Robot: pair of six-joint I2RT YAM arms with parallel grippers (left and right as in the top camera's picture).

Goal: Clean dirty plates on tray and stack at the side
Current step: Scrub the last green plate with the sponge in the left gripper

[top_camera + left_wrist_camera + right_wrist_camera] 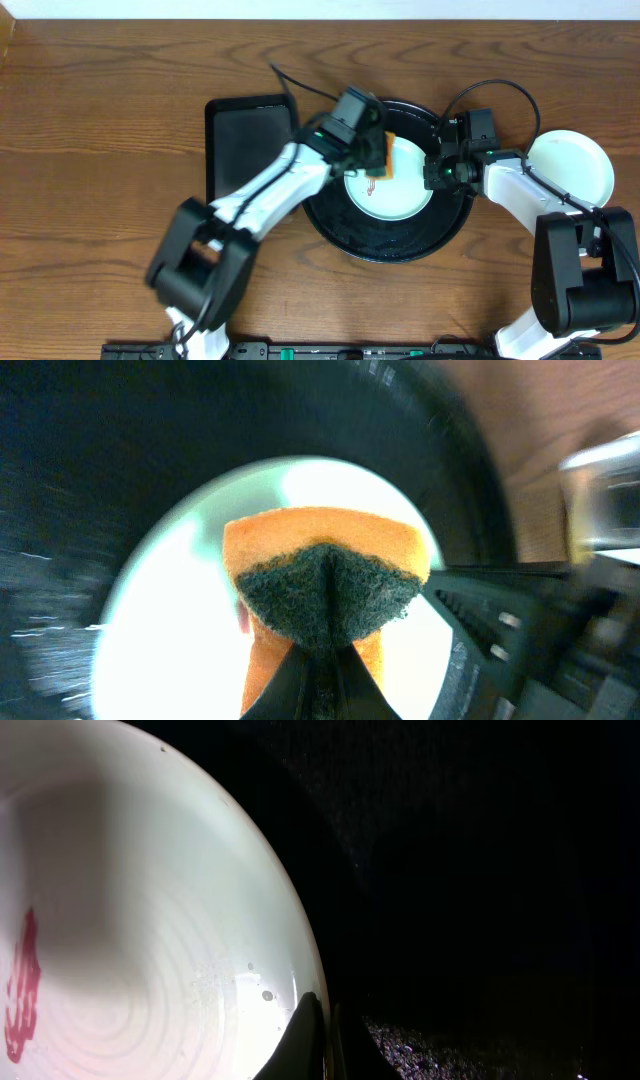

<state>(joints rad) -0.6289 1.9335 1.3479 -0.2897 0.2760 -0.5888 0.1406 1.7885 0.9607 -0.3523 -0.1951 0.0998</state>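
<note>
Our left gripper (320, 665) has its jaws clamped on an orange sponge (325, 550) over the mint plate (400, 195). Our right gripper (318, 1035) pinches that plate's right rim. The plate sits centred in the round black tray (390, 245), and a second plate (575, 165) lies to the right.

No writing to read.
Nothing legible shows in any of the three views: the plate (400, 195), the round tray (392, 254), the sponge (320, 545), the rectangular tray (245, 140) and the table (100, 100) bear no lettering, label, brand, number or sign that can be made out.
</note>
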